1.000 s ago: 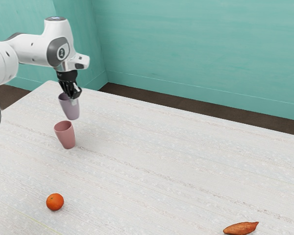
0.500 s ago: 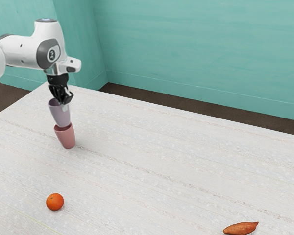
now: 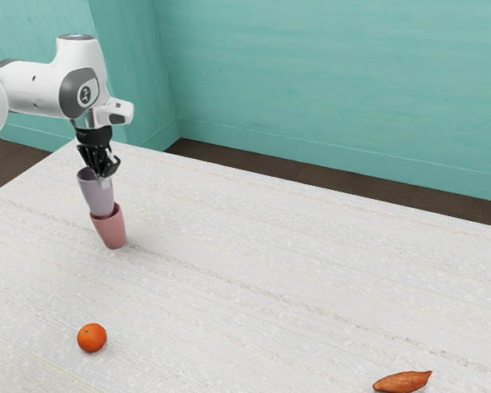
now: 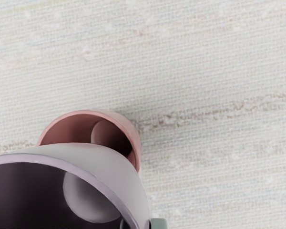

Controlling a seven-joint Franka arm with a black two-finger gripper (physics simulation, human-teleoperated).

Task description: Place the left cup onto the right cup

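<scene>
My gripper point(image 3: 100, 169) is shut on the rim of a mauve cup point(image 3: 96, 194), which hangs slightly tilted with its base inside the mouth of a pink cup point(image 3: 110, 228) standing on the white table point(image 3: 295, 262). In the wrist view the mauve cup point(image 4: 109, 171) is large and close under my hand, and behind it the pink cup point(image 4: 128, 129) shows its open mouth.
An orange point(image 3: 92, 337) lies on the table nearer the front, below the cups in the exterior view. A sweet potato point(image 3: 403, 381) lies at the front toward the exterior view's right. Teal walls stand behind the table.
My gripper carried the mauve cup toward the exterior view's left and down, from beside and above the pink cup to its mouth, where the base now sits in.
</scene>
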